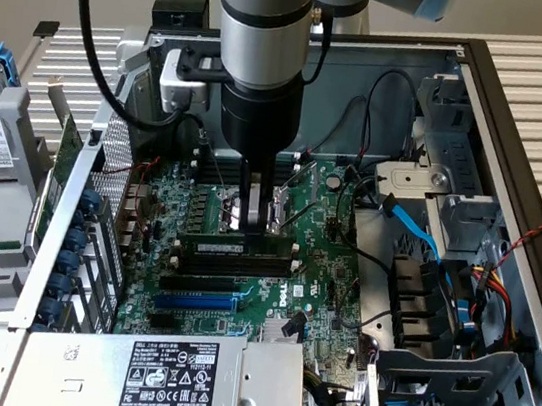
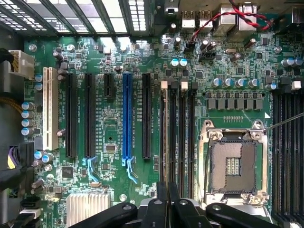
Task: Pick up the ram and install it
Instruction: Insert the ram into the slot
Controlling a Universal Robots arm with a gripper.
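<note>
The blue slot [image 1: 194,301] lies at seven o'clock of the ram stick [image 1: 239,247], which stands on edge among the black memory sockets [image 1: 231,270], apparently lined up for seating. At its one o'clock the gripper [image 1: 260,224] hangs just above with its fingers closed together, probably so it can press down. I cannot tell whether it is touching the stick.

Dk-green ram [image 1: 229,247] edge-up in blk socket [image 1: 242,264].

Exterior view: even, diffuse room light, moderate brightness. The grey cylindrical robot arm [image 1: 263,40] throws soft shade over the green printed motherboard [image 1: 327,272]. Wrist view: slatted metal vent grille [image 2: 95,16] blown out white; black tool [image 2: 167,190] looks slightly soft, possibly out of focus.
</note>
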